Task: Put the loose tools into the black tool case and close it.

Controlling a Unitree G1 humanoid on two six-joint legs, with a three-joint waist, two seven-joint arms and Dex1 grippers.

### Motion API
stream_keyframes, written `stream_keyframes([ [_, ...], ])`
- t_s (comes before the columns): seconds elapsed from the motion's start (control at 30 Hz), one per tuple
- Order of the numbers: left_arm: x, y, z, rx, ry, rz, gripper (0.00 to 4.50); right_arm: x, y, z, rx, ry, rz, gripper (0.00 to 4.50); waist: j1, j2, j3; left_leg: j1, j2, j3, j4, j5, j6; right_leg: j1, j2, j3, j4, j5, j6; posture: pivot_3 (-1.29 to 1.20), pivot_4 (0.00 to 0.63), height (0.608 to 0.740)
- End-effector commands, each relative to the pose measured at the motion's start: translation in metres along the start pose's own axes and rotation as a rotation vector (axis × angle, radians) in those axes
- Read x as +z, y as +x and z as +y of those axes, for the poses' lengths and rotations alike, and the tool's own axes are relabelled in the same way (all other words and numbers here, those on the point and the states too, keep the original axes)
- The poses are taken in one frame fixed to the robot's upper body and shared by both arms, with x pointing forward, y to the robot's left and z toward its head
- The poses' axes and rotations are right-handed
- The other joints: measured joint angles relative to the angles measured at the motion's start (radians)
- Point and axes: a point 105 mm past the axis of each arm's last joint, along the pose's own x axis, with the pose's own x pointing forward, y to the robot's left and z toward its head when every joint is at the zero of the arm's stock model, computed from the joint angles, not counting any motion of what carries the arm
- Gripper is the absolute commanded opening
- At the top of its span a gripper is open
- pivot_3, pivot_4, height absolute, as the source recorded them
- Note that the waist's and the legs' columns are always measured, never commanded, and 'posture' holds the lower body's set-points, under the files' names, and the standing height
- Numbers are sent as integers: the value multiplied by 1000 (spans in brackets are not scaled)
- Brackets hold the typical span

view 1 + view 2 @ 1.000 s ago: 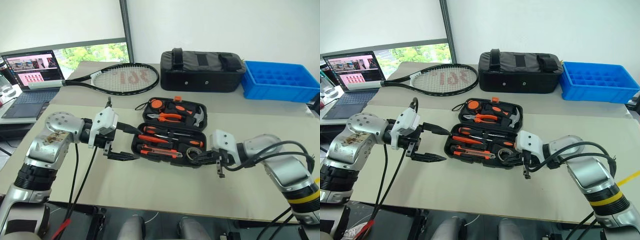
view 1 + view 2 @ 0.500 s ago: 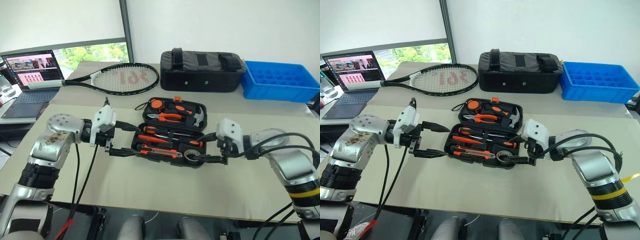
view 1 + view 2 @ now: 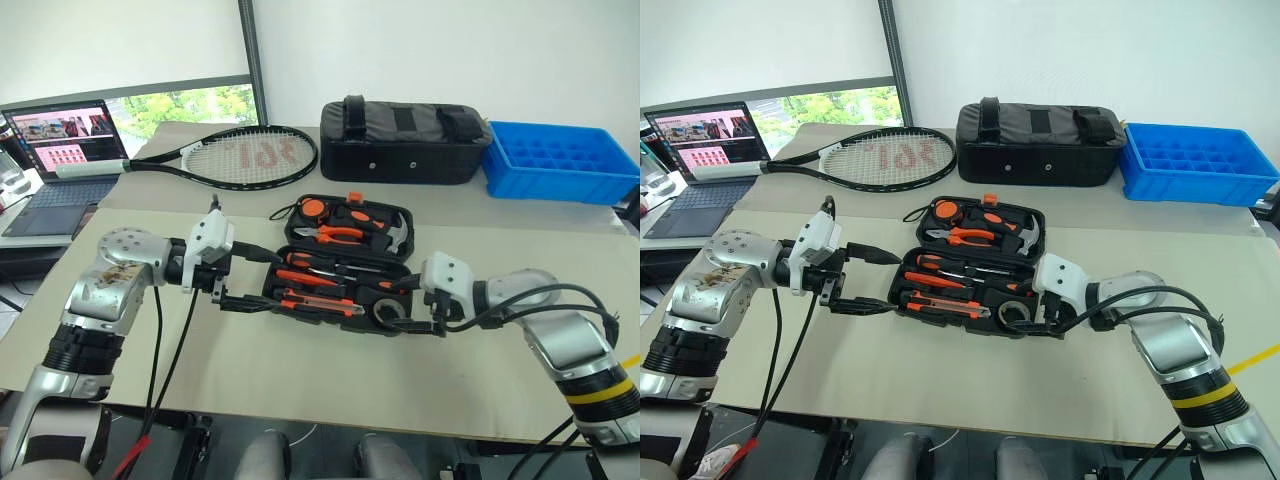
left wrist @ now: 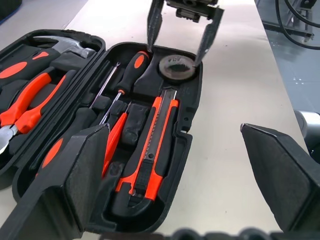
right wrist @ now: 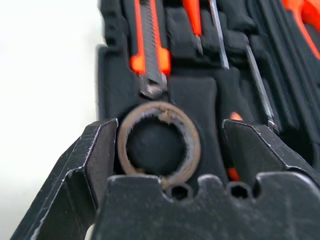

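Beige desk (image 3: 300,380) surface carries everything. Far left, a laptop (image 3: 65,150); next to it a black tennis racket (image 3: 245,157) lying flat.

Left hand (image 3: 243,280), fingers spread wide, empty, sits at the left end of the black tool case (image 3: 340,262), one finger over the near-left corner, the other along the case's left side.

Case lies open at desk centre, lid back. Near half holds two screwdrivers (image 4: 131,75), the utility knife (image 4: 152,145) and the grey tape roll (image 4: 176,67) in its round slot at the right end.

Right hand (image 3: 405,308), fingers apart, straddles the tape roll without pinching it; a gap shows only on the right side in its wrist view.

Behind: black fabric bag (image 3: 405,140), then blue tray (image 3: 560,160) far right.
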Motion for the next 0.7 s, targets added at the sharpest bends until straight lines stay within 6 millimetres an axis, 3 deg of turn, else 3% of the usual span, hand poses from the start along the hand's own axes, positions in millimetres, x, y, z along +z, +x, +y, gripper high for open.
stream_keyframes([
  [0.03,14,-3,1,1,55,-17,4500,16,-8,-9,-46,-21,-68,3902,-1,0,0,0,0,0,0,0,0,0,0,0,0,0,0,0,150,708],
  [0.17,15,-5,5,21,49,-30,4500,34,-16,-17,-66,57,-164,3902,-1,0,0,0,0,0,0,0,0,0,0,0,0,0,0,0,150,708],
  [0.23,17,-7,11,48,24,-59,4500,34,-21,-35,-137,94,-170,3902,0,0,0,0,0,0,0,0,0,0,0,0,0,0,0,0,150,708],
  [0.3,15,-8,22,99,-22,-94,4500,29,-24,-55,-220,159,-177,3902,1,0,0,0,0,0,1,0,0,0,0,0,0,0,0,0,150,708],
  [0.43,5,-2,55,233,-103,-125,4500,2,-23,-93,-381,482,-179,3902,2,0,0,1,0,0,1,0,0,1,0,0,0,0,0,0,150,708],
  [0.57,-10,1,88,364,-232,-115,4500,-13,-15,-113,-453,773,-209,3902,2,0,0,0,-1,0,0,0,0,0,0,0,1,1,-1,0,150,708],
  [0.7,-29,-1,119,527,-406,-58,4500,-23,-7,-126,-498,942,-218,3902,0,0,0,-2,-1,-1,-1,0,0,-3,0,0,1,1,-2,0,150,708],
])
